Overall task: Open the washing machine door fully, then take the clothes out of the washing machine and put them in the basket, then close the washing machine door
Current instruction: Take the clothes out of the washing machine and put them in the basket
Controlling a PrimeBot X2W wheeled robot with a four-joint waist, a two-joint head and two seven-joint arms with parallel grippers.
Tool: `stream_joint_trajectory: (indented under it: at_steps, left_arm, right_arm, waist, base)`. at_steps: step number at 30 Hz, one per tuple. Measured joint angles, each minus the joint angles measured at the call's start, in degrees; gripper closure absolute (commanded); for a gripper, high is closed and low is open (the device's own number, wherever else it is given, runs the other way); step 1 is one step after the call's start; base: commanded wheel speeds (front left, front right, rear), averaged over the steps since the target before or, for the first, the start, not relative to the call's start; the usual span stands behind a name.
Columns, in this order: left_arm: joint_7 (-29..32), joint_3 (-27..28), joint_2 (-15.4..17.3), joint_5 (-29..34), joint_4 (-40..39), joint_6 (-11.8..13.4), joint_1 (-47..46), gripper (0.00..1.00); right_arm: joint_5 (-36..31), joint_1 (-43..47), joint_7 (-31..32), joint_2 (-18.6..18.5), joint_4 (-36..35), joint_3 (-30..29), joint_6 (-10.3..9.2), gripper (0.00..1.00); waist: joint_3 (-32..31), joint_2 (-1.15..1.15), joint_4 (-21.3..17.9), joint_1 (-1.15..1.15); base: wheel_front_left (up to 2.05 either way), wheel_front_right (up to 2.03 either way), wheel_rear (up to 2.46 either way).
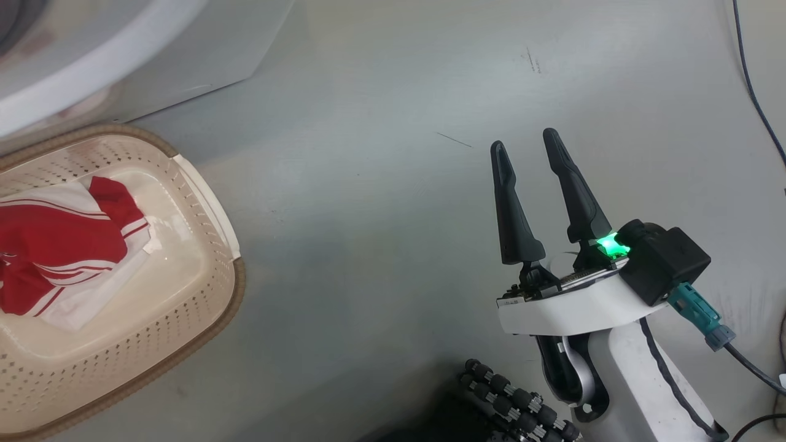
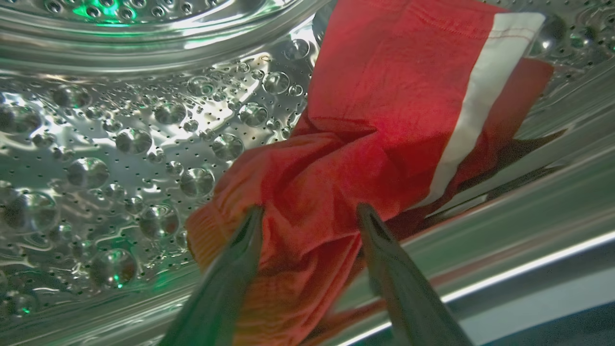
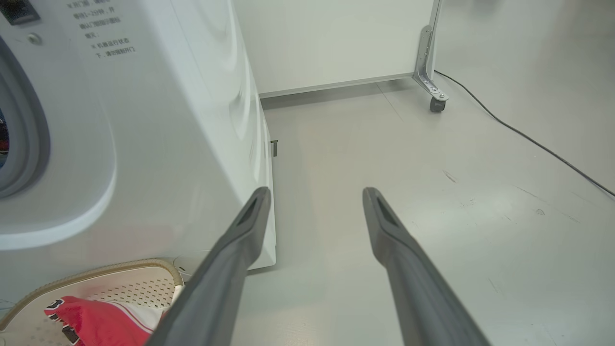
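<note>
Clothes (image 2: 384, 120) in drum (image 2: 120, 144), straddled by spread left end effector (image 2: 310, 211)

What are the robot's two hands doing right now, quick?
Left gripper: open, red clothes between its fingers in the drum, not gripped.
Right gripper: open, empty, over the floor.

The grey floor (image 1: 381, 215) carries the basket (image 1: 236, 288) at 9 o'clock in the head view. The washing machine (image 1: 202, 55) stands near it at 11 o'clock. A dark cable (image 1: 758, 104) lies at 2 o'clock.
</note>
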Motion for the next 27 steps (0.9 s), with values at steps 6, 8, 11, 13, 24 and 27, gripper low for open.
stream_joint_trajectory:
  at_steps: [6,8,11,13,24,27]
  left_arm:
    - [0.2,0.0,-0.3,0.3,0.3,0.6,-1.0,0.00]
    - [0.2,-0.1,-0.3,0.7,0.5,1.1,-1.1,0.06]
    - [0.2,-0.6,-0.3,1.2,0.5,1.1,-1.1,1.00]
    - [0.1,-1.0,-0.3,1.5,0.4,1.1,-1.2,1.00]
    - [-3.7,-3.5,-0.2,3.2,-0.2,0.8,-1.7,1.00]
    - [-5.7,-4.4,-0.9,3.5,-1.3,0.7,-2.3,1.00]
  right_arm:
    - [0.0,-0.6,0.0,0.0,-0.1,-0.1,-0.40,0.00]
    - [0.0,-1.0,0.0,0.0,-0.1,0.1,-0.41,0.00]
    - [0.0,-1.2,0.0,0.0,0.0,0.2,-0.41,0.00]
    - [0.0,-1.4,0.0,0.0,0.0,0.1,-0.41,0.00]
    - [-0.1,-2.1,0.0,0.0,0.3,-1.7,-0.41,0.00]
    - [-0.2,-2.1,0.0,0.1,0.4,-2.4,-0.41,0.00]
  waist:
    - [0.7,0.00,0.2,0.00]
    - [0.8,0.00,0.3,0.00]
    - [0.9,0.00,0.4,0.00]
    - [1.0,0.00,0.5,0.00]
    - [0.9,0.00,1.8,0.00]
    - [0.8,0.00,2.3,0.00]
  base:
    - [0.00,0.00,0.00]
    - [0.00,0.00,0.00]
    - [0.00,0.00,0.00]
    - [0.00,0.00,0.00]
    - [0.00,0.00,0.00]
    - [0.00,0.00,0.00]
